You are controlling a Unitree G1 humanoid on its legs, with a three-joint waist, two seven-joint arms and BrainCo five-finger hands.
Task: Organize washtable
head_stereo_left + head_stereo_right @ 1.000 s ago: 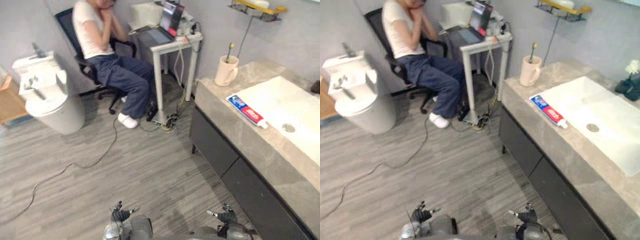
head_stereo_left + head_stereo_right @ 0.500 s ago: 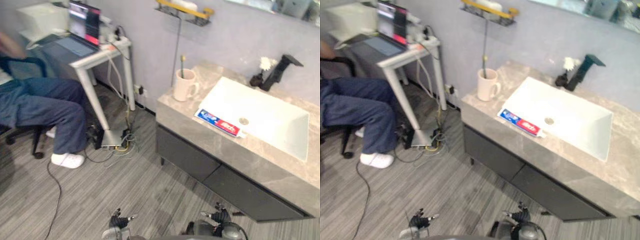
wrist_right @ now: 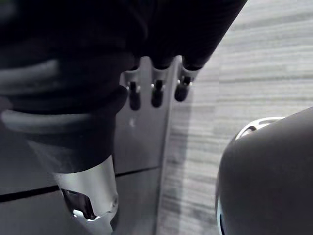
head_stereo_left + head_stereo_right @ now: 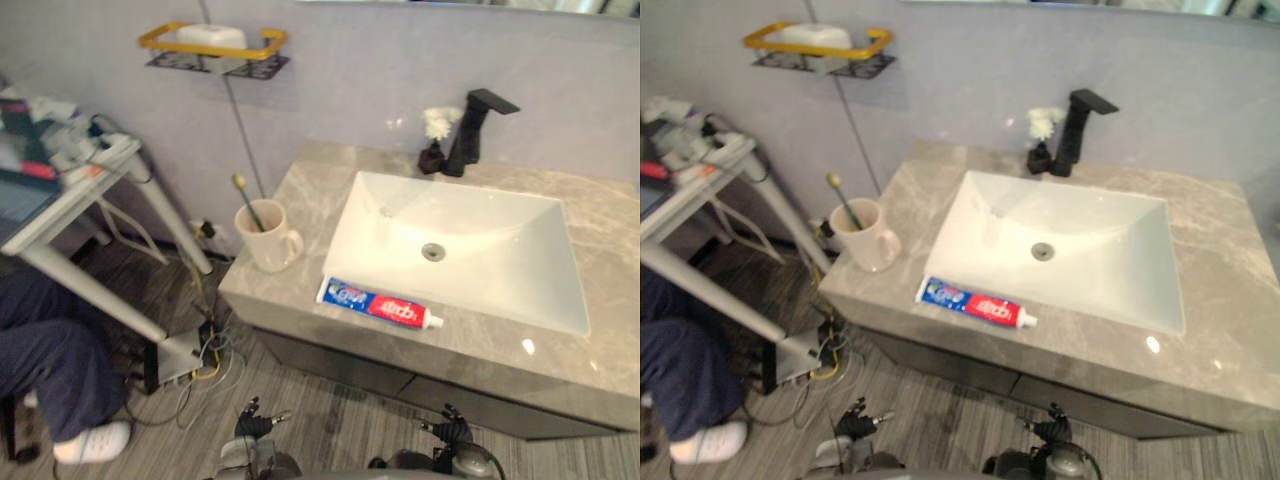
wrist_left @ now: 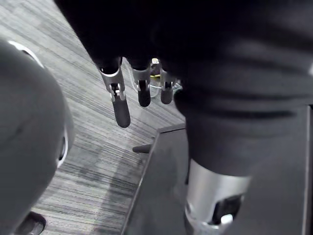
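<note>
The task is at the approach step, with nothing picked up yet: the toothpaste lies on the counter just in front of the sink, and the mug holding a toothbrush stands left of the sink. The left hand and right hand hang low before the counter, fingers straight, loose and empty. Next, I judge, a hand must rise over the counter edge to reach the toothpaste.
</note>
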